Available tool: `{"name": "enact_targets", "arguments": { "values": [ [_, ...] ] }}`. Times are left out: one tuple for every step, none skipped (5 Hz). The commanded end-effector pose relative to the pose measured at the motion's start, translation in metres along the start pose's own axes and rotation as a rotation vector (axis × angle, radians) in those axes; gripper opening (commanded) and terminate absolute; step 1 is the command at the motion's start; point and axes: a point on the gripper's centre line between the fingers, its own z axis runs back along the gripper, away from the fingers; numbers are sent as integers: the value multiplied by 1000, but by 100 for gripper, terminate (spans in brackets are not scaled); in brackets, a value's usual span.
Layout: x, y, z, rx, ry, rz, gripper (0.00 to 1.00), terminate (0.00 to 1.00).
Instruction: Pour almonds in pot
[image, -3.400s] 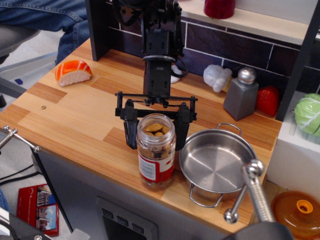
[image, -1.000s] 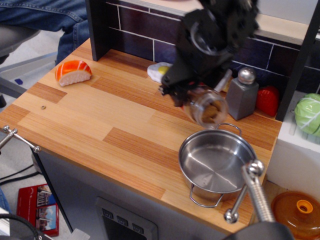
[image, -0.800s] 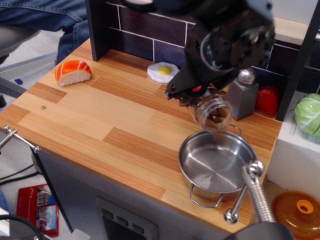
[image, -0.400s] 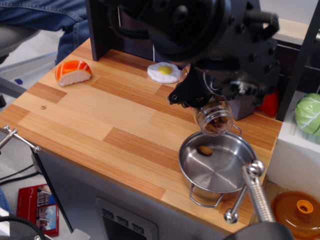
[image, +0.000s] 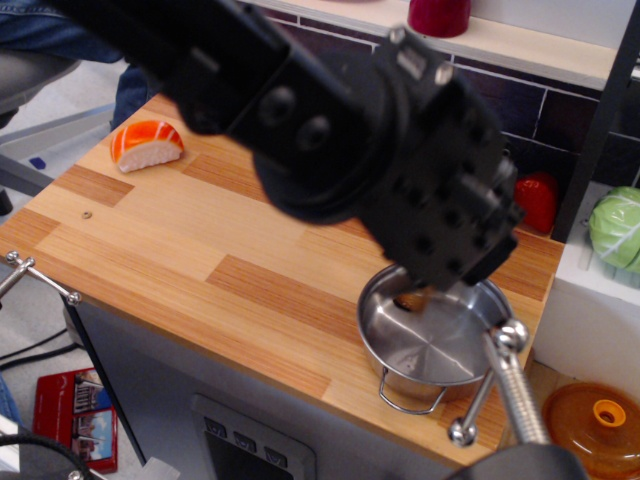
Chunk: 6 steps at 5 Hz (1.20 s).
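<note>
The shiny steel pot (image: 432, 350) with wire loop handles stands near the counter's front right edge. The large black arm (image: 400, 170) leans across the middle of the view and over the pot's far rim. It hides the gripper and the clear almond jar. A few brown almonds (image: 409, 300) show at the pot's far left side, just under the arm's lower edge. I cannot tell whether they lie in the pot or sit in the jar's mouth.
A salmon sushi piece (image: 146, 143) lies at the far left of the wooden counter. A red item (image: 538, 200) and a green cabbage (image: 617, 228) are at the right. An orange lid (image: 600, 425) lies below right. A metal rod (image: 505, 385) stands in the foreground.
The arm has moved up and to the right over the pot and now hides the tilted jar, the shaker and the fried egg. Almonds started dropping into the pot.
</note>
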Motion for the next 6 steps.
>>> {"name": "enact_targets", "arguments": {
  "values": [
    [4, -15, -7, -84, -53, 5, 0, 0],
    [5, -18, -6, -99, -63, 0, 0, 0],
    [5, -18, -1, -145, -99, -5, 0, 0],
    [6, -17, 8, -196, -121, -6, 0, 0],
    [8, -14, 23, -277, -140, -12, 0, 0],
    [8, -13, 21, -264, -134, -17, 0, 100]
  ]
}}
